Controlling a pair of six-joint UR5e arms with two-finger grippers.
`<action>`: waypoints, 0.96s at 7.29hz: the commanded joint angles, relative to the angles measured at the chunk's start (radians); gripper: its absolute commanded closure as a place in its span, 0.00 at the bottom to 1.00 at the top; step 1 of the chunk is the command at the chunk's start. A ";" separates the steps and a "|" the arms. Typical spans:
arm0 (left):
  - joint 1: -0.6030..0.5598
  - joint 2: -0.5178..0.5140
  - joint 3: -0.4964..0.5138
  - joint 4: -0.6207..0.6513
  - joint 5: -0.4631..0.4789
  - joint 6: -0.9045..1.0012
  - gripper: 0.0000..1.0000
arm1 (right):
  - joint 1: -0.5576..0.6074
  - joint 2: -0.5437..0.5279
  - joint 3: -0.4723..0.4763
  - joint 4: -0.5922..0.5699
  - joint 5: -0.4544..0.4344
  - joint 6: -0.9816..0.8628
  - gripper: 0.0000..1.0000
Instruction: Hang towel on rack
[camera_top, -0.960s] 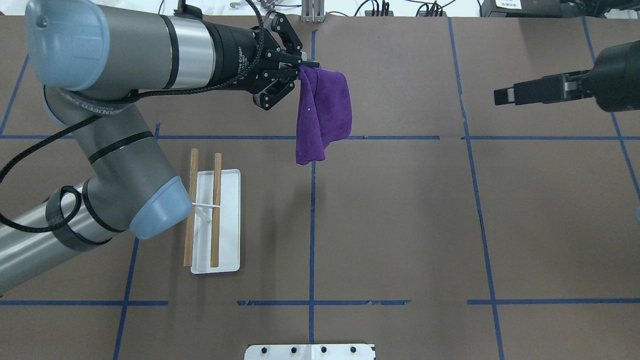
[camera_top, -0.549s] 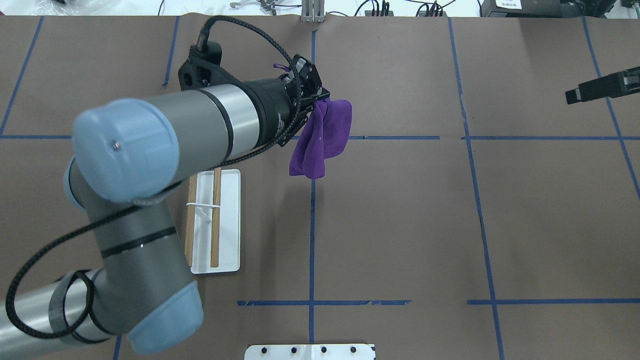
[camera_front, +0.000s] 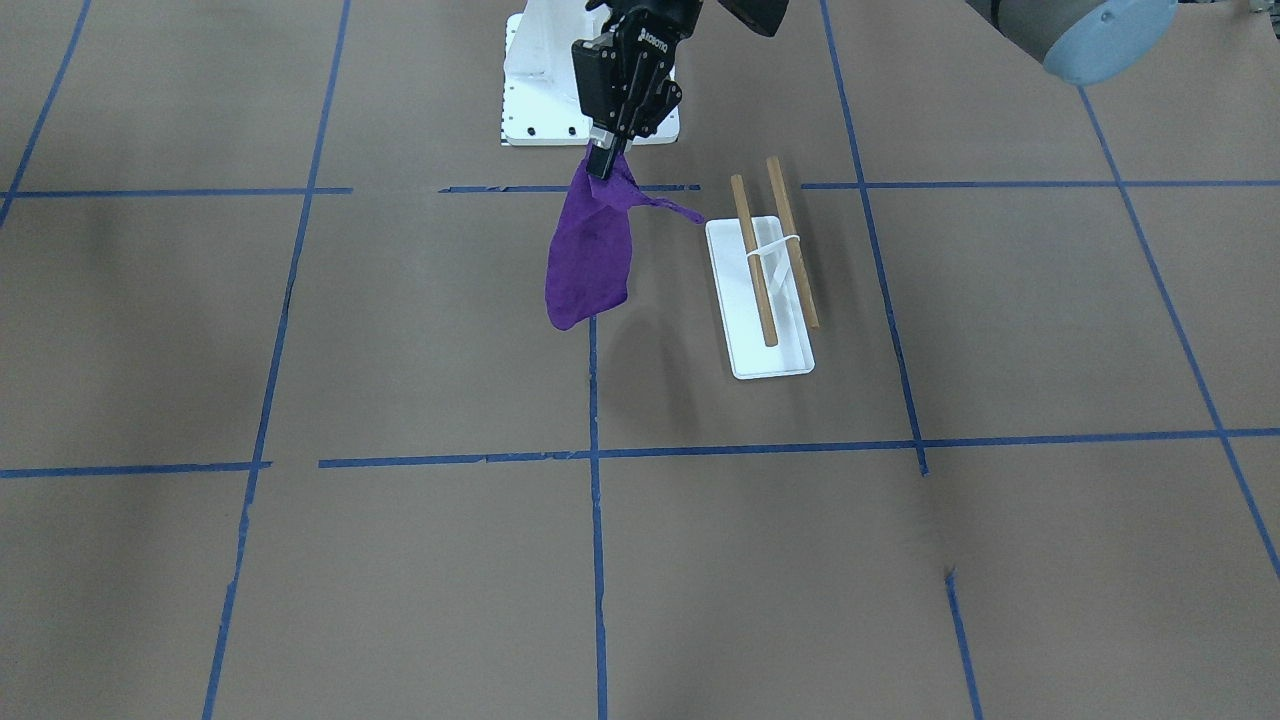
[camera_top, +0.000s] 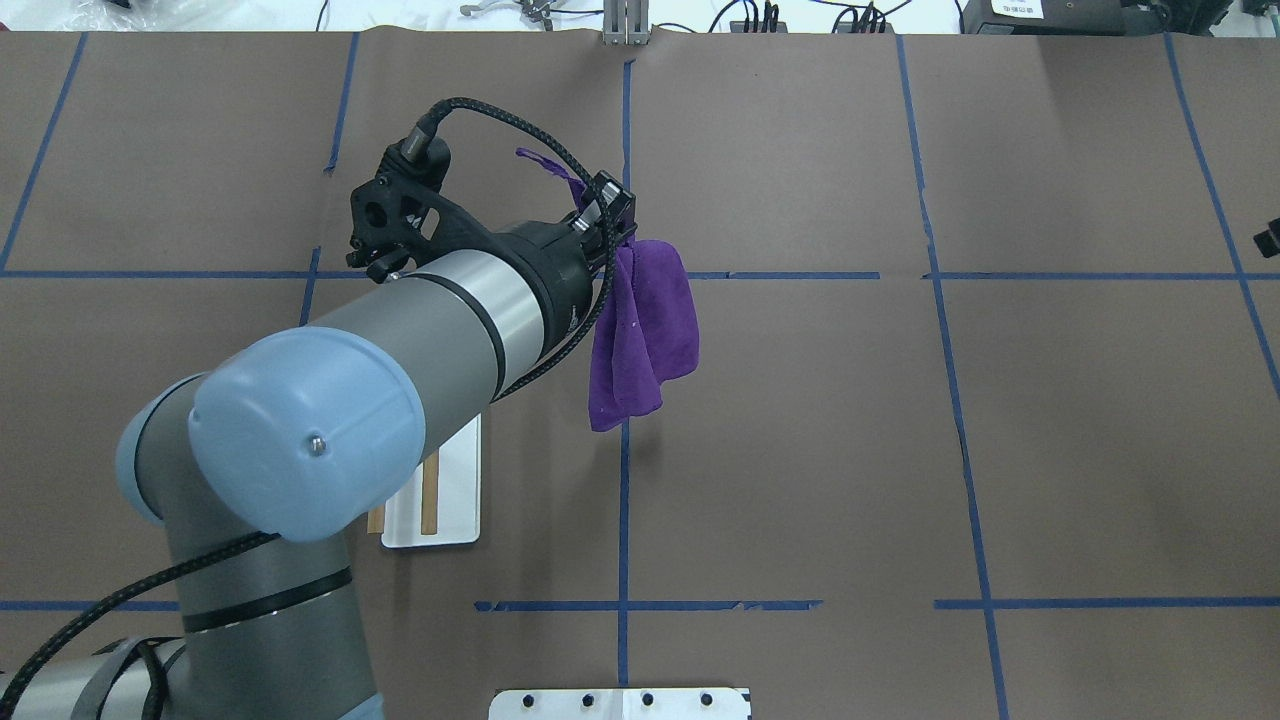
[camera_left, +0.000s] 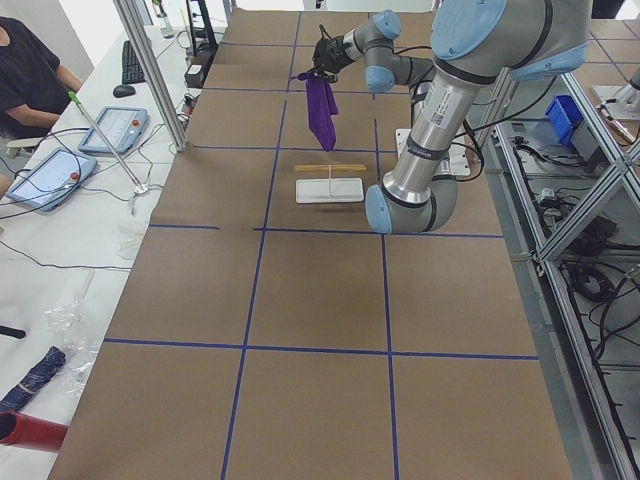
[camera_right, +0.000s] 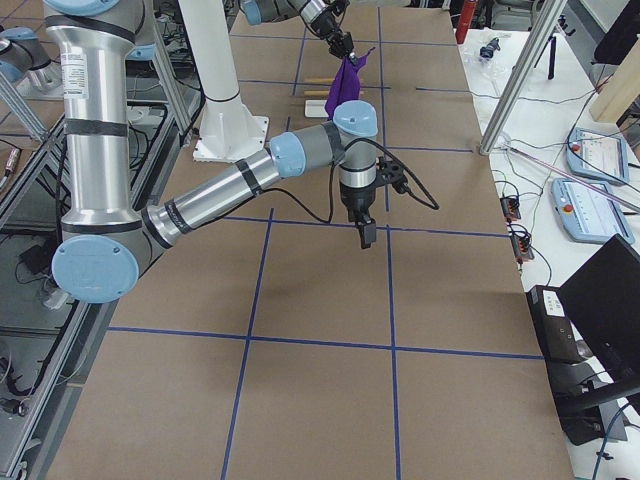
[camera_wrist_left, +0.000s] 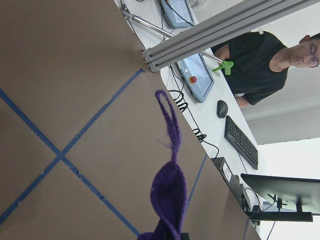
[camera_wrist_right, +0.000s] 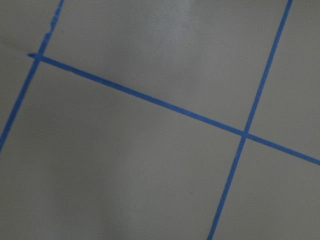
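Exterior front-facing view: left gripper (camera_front: 604, 166) has its jaws clamped on the top edge of the purple cloth towel (camera_front: 588, 255). The towel hangs free above the brown paper-covered table with blue tape lines (camera_front: 400, 330), beside the rack of two light-brown wooden rods on a flat white base (camera_front: 757, 275), on the rack's robot-right side. Nothing lies over either rod. A thin purple hanging loop (camera_front: 672, 208) sticks out toward the rack. Right gripper (camera_right: 366, 236) points down, well apart from the rack; I cannot tell how its jaws stand.

Overhead, front views opposed, sharing towel (camera_top: 645, 330)
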 joint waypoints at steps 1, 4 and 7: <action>0.081 0.026 -0.035 0.184 0.109 0.017 1.00 | 0.022 -0.035 -0.038 -0.009 0.000 -0.034 0.00; 0.144 0.163 -0.145 0.285 0.137 0.016 1.00 | 0.048 -0.037 -0.124 -0.007 0.029 -0.030 0.00; 0.140 0.301 -0.277 0.404 0.131 0.013 1.00 | 0.050 -0.023 -0.123 -0.006 0.028 -0.026 0.00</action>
